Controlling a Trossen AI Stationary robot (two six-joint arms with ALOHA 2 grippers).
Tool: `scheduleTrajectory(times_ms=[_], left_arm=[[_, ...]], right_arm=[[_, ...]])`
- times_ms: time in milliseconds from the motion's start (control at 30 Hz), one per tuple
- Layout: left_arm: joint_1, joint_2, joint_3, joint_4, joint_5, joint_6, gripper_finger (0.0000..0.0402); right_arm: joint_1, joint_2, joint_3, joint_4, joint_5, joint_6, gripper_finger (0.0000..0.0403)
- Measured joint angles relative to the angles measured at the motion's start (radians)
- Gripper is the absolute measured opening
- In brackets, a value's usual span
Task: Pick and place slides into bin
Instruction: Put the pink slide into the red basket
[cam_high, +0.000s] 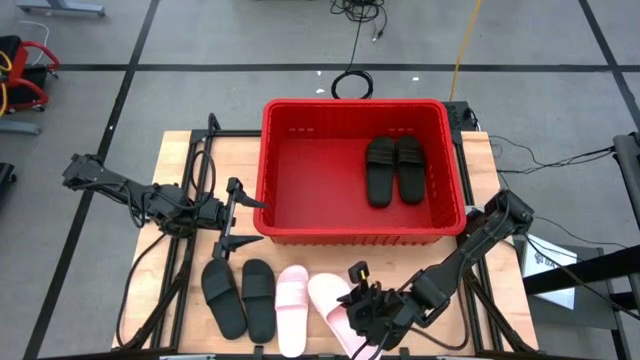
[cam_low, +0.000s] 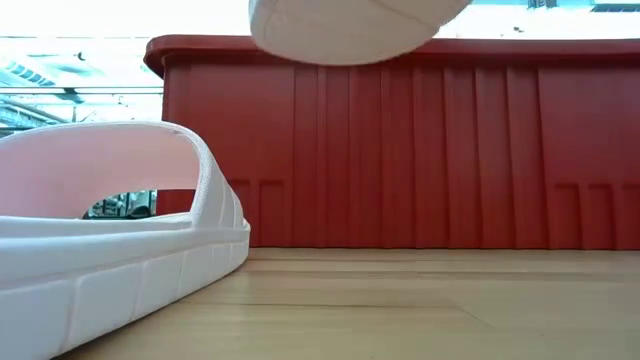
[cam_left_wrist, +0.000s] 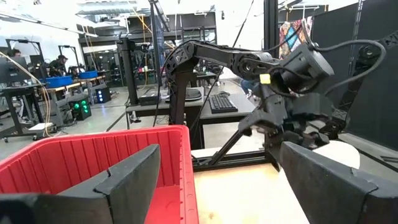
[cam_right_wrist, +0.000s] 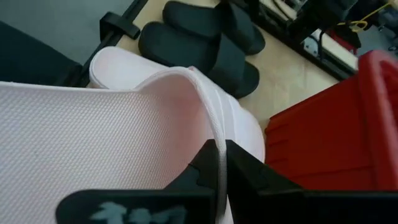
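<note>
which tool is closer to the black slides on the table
Left. The left tool hangs open just above the black slides on the table; the right tool, shut on a pink slide, is beyond the other pink slide.

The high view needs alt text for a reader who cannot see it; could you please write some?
The right tool is shut on a pale pink slide in front of the red bin, which holds two black slides. Another pink slide and two black slides lie on the table; the open left tool waits beside the bin.
</note>
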Motion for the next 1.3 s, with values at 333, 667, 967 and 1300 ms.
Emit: scheduleTrajectory(times_ms=[333,667,967,1300], left_arm=[[0.0,0.0,0.0,-0.001,0.0,-0.002,0.034],[0.0,0.0,0.0,0.0,0.0,-0.005,0.034],[0.0,0.0,0.0,-0.001,-0.005,-0.002,0.034],[0.0,0.0,0.0,-0.017,-0.008,-0.017,0.034]], right_arm=[[-0.032,-0.074,0.0,0.0,0.027,-0.074,0.0004],[-0.058,-0.113,0.0,-0.002,0.079,-0.158,0.0004],[-0.124,-0.142,0.0,-0.016,0.07,-0.163,0.0004],[-0.194,-0.249,0.0,-0.02,0.068,-0.231,0.0004]])
